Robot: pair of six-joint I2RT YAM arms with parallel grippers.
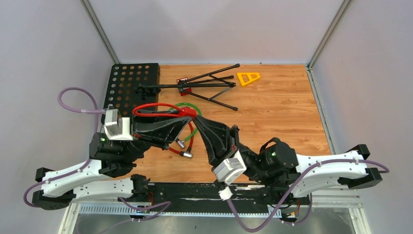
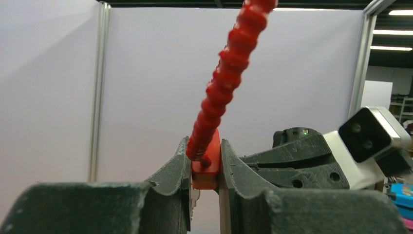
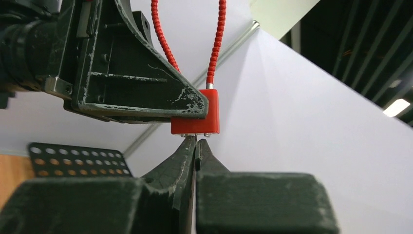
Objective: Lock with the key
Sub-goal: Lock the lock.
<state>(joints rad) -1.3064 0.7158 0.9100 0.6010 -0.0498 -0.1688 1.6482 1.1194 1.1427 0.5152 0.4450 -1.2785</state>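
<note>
My left gripper (image 2: 205, 158) is shut on the red lock body (image 2: 207, 170), held above the table. The lock's ribbed red cable (image 2: 229, 68) rises from it and shows as a loop (image 1: 153, 106) in the top view. A silver key (image 2: 195, 197) sticks out under the lock. In the right wrist view the lock body (image 3: 196, 117) sits just above my right gripper (image 3: 196, 142). That gripper is shut on the thin key blade, which runs up into the lock's underside. From above, both grippers meet at the lock (image 1: 191, 112).
A black perforated board (image 1: 131, 83) lies at the back left. A folded black tripod stand (image 1: 199, 87) and a yellow triangle (image 1: 248, 78) lie at the back. A green cable (image 1: 194, 130) and a second red cable with metal ends (image 1: 187, 148) lie under the grippers.
</note>
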